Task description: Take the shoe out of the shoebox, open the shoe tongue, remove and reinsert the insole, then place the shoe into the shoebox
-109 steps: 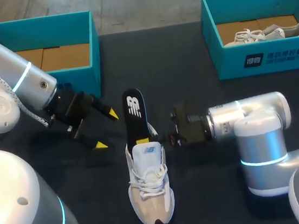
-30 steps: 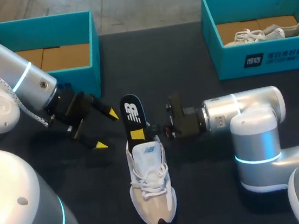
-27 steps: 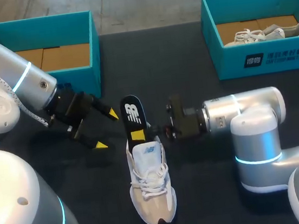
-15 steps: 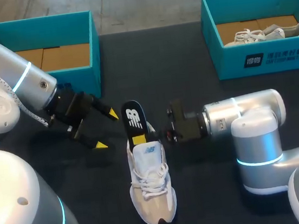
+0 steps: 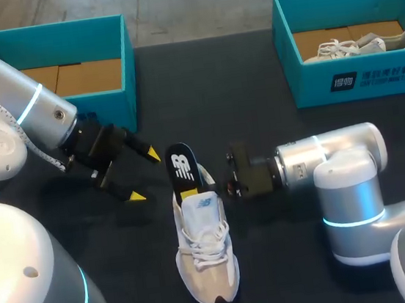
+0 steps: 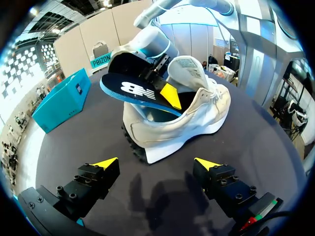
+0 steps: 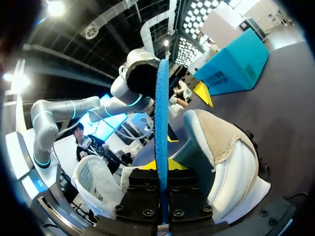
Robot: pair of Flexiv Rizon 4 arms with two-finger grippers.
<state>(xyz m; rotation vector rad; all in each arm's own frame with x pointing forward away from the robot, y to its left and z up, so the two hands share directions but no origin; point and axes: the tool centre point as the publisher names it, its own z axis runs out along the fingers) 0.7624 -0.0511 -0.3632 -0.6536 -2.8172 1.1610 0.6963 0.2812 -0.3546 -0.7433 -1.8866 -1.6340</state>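
A beige and white sneaker [image 5: 205,255] lies on the dark table, heel toward the far side and tongue lifted. A dark insole [image 5: 181,167] with a white logo stands slanted in the heel opening, part of it inside the shoe. My right gripper [image 5: 217,183] is shut on the insole's edge; in the right wrist view the insole [image 7: 161,137] runs edge-on between its fingers above the sneaker [image 7: 221,147]. My left gripper [image 5: 143,176] hangs open to the left of the shoe, apart from it. From its own view the left gripper [image 6: 156,163] faces the sneaker [image 6: 182,123] and insole [image 6: 138,91].
An open teal shoebox [image 5: 111,37] with a bare cardboard floor stands at the back left. A second teal box [image 5: 356,81] at the back right holds another pale sneaker [image 5: 356,46]. Dark table surface lies between the boxes and around the shoe.
My right gripper has pushed the insole down and toward the near side, so less of it sticks out of the heel opening. The left arm has not moved.
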